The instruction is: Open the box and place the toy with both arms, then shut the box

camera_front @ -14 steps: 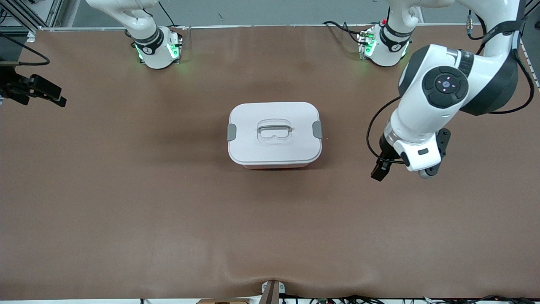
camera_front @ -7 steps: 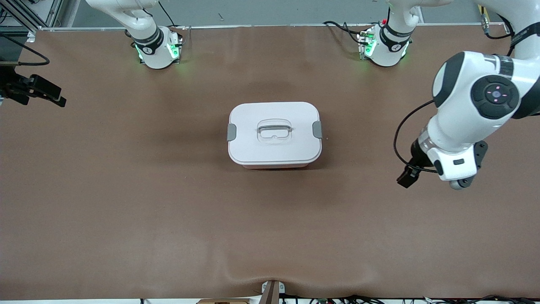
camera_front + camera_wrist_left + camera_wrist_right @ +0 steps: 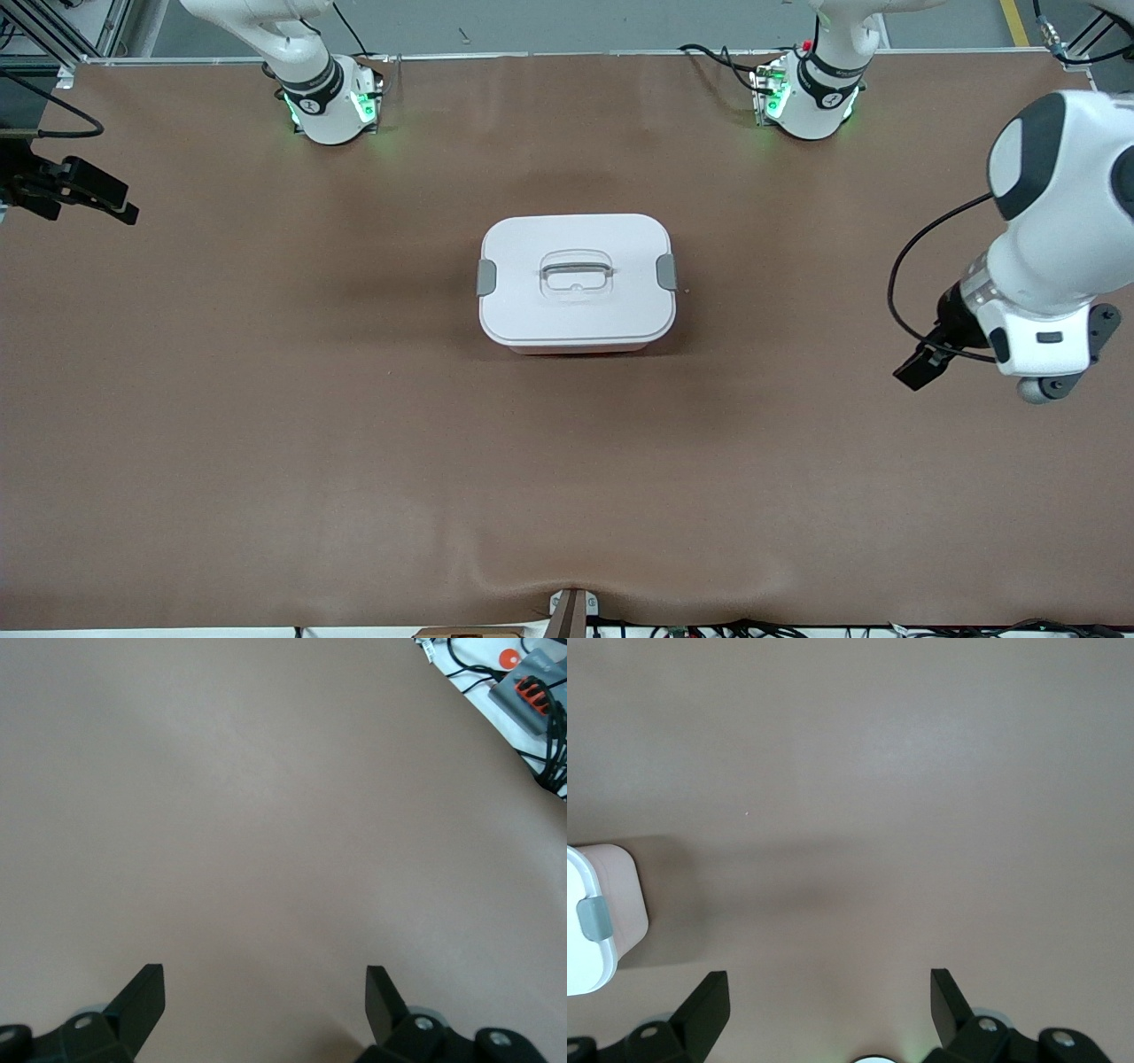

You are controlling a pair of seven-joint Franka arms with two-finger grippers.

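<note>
The brown desk (image 3: 266,425) fills nearly the whole front view, and only one thing sits on it. The box (image 3: 577,282) rests at the desk's centre, roughly midway between the long edges. Its white lid (image 3: 576,252) is on, and both grey side clips (image 3: 486,277) lie flat against the lid's short ends, with the recessed handle (image 3: 577,270) untouched.

The left arm (image 3: 1045,230) hangs over the desk near the short edge at its own end, well apart from the box. The left gripper (image 3: 266,1001) is spread wide with nothing between its fingers; its wrist view shows only bare desk and some cables past a corner. The right gripper (image 3: 830,1005) is at the left edge of the front view's frame, up over the desk toward the right arm's end; it too is spread and empty, and its wrist view catches one clipped corner of the box.

The toy is nowhere in view on the desk. Either it lies out of frame, with every step left to do, or it is already sealed inside and the task is finished. The pictures do not settle which.
</note>
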